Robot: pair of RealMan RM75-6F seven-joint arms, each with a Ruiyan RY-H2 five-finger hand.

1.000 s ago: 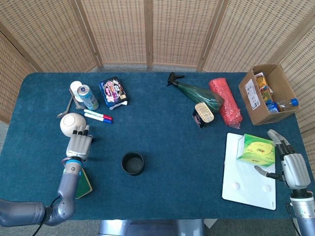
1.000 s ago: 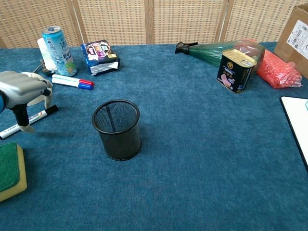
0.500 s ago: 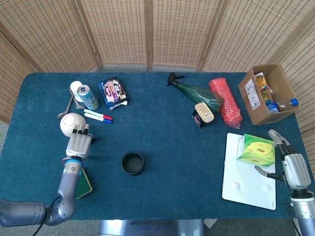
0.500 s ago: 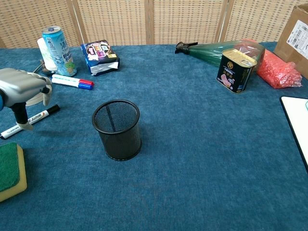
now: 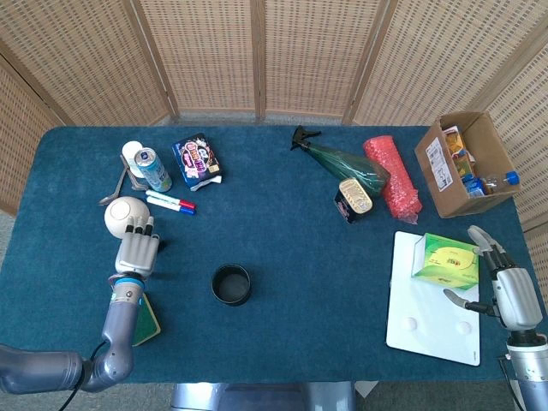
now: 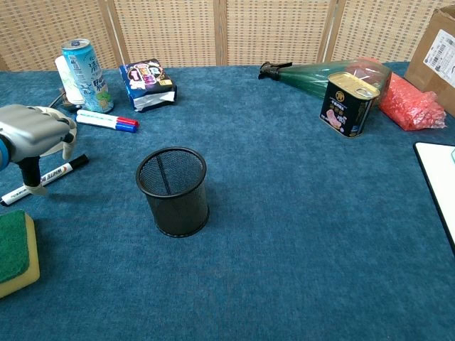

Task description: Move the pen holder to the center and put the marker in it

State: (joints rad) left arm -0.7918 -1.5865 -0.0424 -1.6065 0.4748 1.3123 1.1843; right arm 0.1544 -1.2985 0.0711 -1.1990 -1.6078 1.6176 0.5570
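Observation:
The black mesh pen holder (image 5: 231, 284) (image 6: 173, 190) stands upright on the blue table, left of centre. A black-capped whiteboard marker (image 6: 50, 175) lies flat on the cloth to its left. My left hand (image 5: 137, 248) (image 6: 32, 135) hovers over the marker, palm down, with the thumb reaching down on the near side and fingers on the far side. The marker still rests on the table. In the head view the hand hides most of it. My right hand (image 5: 507, 291) hovers open at the table's right edge and holds nothing.
Behind the left hand are a white ball (image 5: 124, 214), two markers with red and blue caps (image 6: 108, 120), a drink can (image 6: 82, 73) and a snack bag (image 6: 147, 84). A green sponge (image 6: 13, 250) lies near the front left. A spray bottle (image 5: 338, 158), tin (image 6: 347, 102), cardboard box (image 5: 462, 163) and white board (image 5: 432, 317) stand to the right.
My left hand has shifted very slightly over the marker. The marker has shifted slightly to the right; the pen holder and the right hand have stayed in place.

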